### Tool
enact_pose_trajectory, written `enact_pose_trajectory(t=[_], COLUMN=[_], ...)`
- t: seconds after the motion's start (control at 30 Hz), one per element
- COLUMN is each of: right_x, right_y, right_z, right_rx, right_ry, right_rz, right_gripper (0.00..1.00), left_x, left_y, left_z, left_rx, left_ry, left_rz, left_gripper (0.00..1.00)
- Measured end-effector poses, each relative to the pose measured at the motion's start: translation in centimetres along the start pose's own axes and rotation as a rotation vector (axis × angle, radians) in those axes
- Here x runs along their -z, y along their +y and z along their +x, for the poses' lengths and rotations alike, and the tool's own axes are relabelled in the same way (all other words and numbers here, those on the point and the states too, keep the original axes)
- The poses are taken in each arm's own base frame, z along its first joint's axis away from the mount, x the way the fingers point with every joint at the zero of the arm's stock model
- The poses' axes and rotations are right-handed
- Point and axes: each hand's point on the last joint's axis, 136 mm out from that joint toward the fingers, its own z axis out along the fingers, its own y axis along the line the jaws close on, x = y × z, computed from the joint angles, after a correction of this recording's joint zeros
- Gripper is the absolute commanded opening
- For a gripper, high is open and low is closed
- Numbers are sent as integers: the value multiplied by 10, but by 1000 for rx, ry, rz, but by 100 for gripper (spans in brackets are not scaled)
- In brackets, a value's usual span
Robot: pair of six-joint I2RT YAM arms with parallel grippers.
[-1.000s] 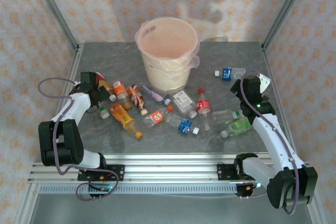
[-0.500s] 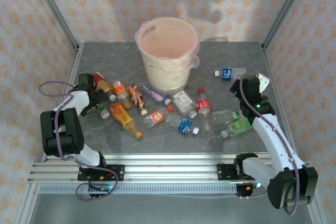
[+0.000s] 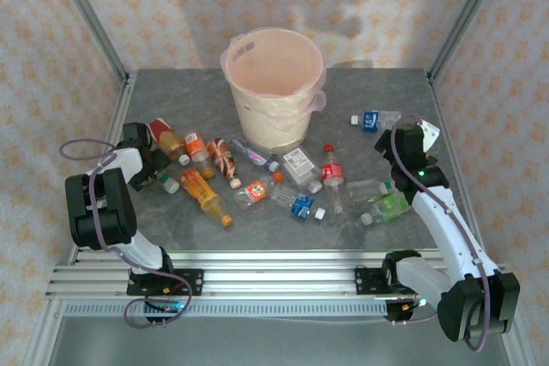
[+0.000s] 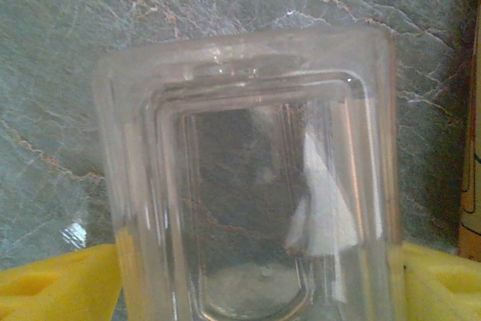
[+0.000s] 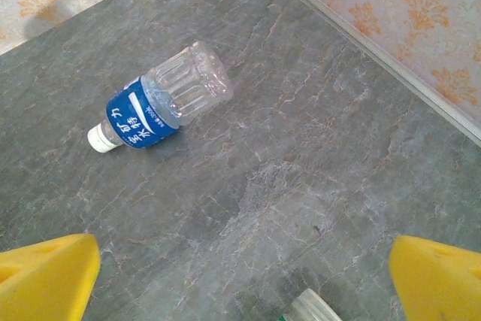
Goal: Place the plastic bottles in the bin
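A clear square-sided plastic bottle [image 4: 248,178] lies on the grey table between my left gripper [image 4: 259,283]'s yellow fingertips [image 4: 52,283], which press against both its sides. From above, that gripper [image 3: 151,165] is at the table's left, beside the bottle's white cap [image 3: 171,184]. Several more bottles [image 3: 257,179] lie scattered in front of the cream bin [image 3: 273,130] with its pinkish liner. My right gripper [image 5: 244,283] hangs open over bare table. A blue-labelled bottle [image 5: 161,107] lies ahead of it and a green bottle's cap [image 5: 310,307] is just beneath it.
An orange-drink bottle [image 3: 204,195], a red-labelled cola bottle [image 3: 331,169] and a green bottle [image 3: 388,206] lie mid-table. The blue-labelled bottle [image 3: 375,119] is at the back right. Metal frame posts [image 3: 120,117] edge the table on both sides.
My left arm lowered toward the table and its jaws narrowed onto the clear bottle. The right arm stayed still.
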Motion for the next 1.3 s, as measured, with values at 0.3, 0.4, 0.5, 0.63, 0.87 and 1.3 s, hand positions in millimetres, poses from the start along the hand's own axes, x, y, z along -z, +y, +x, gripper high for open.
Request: enact_pose_trajectory(t=[0.3, 0.4, 0.5, 0.63, 0.87, 1.3], right_x=[0, 0, 1, 4, 5, 18], right_y=[0, 0, 0, 0, -1, 8], right_z=[0, 0, -1, -3, 2, -13], right_rx=[0, -1, -3, -10, -22, -75], right_ry=[0, -1, -5, -11, 13, 17], right_rz=[0, 0, -3, -8, -6, -41], right_gripper=[99, 99, 99, 99, 99, 99], left_x=[-3, 1, 12, 45, 124, 321], left_y=[-1, -1, -1, -2, -16, -199], left_z=[3, 1, -3, -14, -43, -81], left_rx=[38, 46, 49, 69, 92, -154], left_ry=[9, -2, -24, -97, -264, -516], left_rz=[9, 15, 23, 61, 184, 664], left_gripper=[60, 54, 49, 41, 36, 33])
